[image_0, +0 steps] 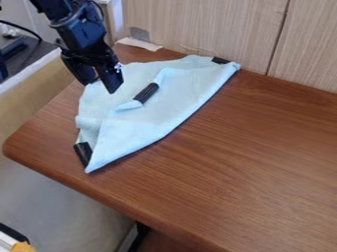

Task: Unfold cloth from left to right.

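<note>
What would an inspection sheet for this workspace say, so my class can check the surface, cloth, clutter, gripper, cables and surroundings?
Surface: brown wood-grain table with a rounded near-left corner.
Job's things: light blue cloth, folded and creased, roughly triangular; dark patches show at its lower-left end, upper-right end and middle.
Clutter: pale flat scrap by the table's back edge; orange item at the view's lower-left corner, off the table.
Gripper: black gripper, open, by the cloth's upper-left part; contact cannot be told.
Cables: dark cable at upper left, away from the cloth.
Surroundings: light wood-grain panel behind the table.
</note>
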